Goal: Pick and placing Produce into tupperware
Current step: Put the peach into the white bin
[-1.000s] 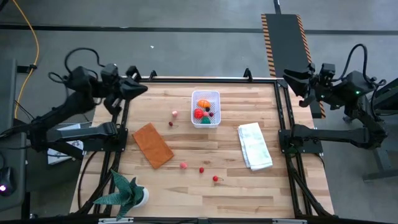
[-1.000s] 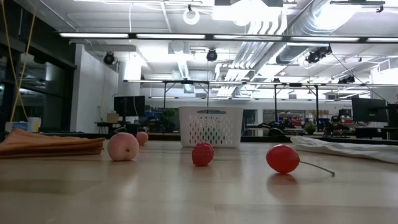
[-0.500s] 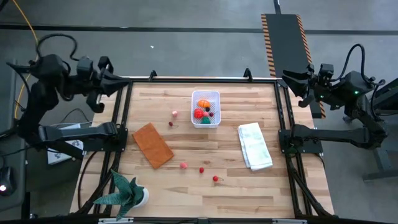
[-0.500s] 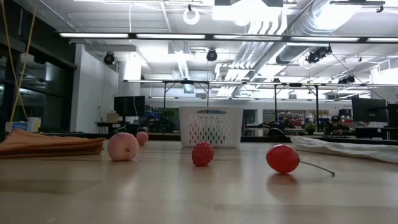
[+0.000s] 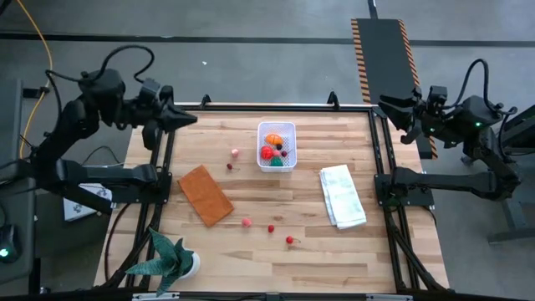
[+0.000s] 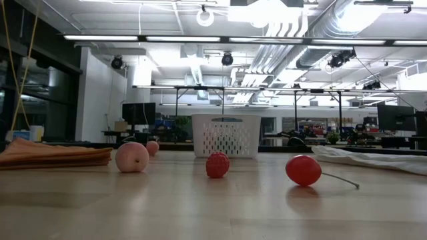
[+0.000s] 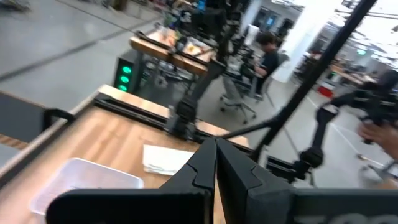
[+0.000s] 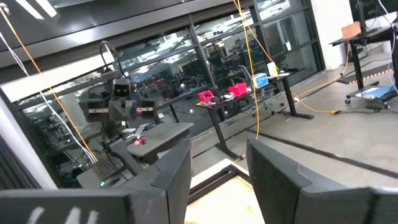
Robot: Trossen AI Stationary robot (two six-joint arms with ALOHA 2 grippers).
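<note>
The wooden table (image 5: 309,251) is seen from above with the two arms drawn back at its far corners: the left gripper (image 5: 191,119) is held at about ten o'clock from the table's middle, its fingers pressed together on nothing, and the right gripper (image 5: 386,105) is held at about two o'clock, its fingers parted by a narrow gap and empty. An orange-brown flat mat (image 5: 205,195) is laid at nine o'clock, a folded white cloth (image 5: 342,196) at three o'clock, and a green spiky plant (image 5: 164,257) at seven o'clock. The white tupperware tub (image 5: 277,145) is set at twelve o'clock, with an orange piece, a red ball and a green piece held inside. A pink berry (image 5: 236,152) and a dark red berry (image 5: 230,166) are found just at the tub's eight o'clock; a pink peach-like ball (image 5: 247,222), a red raspberry (image 5: 271,227) and a red cherry (image 5: 289,240) are scattered at six o'clock.
</note>
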